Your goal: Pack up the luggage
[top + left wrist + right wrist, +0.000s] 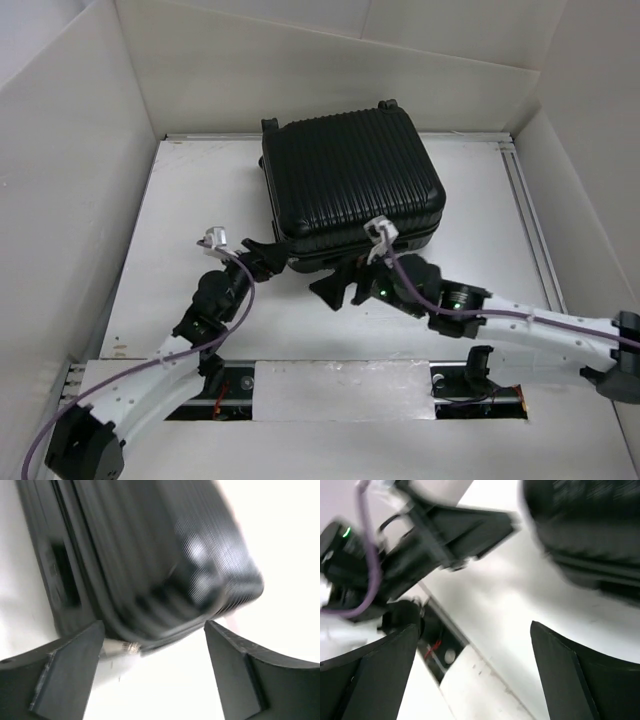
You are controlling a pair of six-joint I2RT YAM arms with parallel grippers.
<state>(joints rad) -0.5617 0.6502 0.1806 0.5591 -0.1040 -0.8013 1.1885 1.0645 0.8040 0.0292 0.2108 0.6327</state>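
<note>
White table, boxed in by plain white walls at 9, 12 and 3 o'clock, pretty even light.

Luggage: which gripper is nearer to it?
Left. The left gripper sits at the near-left corner of the luggage; the right gripper hangs just off its near edge.

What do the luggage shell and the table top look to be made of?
Luggage: looks like hard moulded plastic, black, semi-gloss; parallel ribs run across the shell and light glints off its corners. Table: a white, matte, flat sheet, maybe painted board or laminate; faint scuffs show, the exact material cannot be told.
</note>
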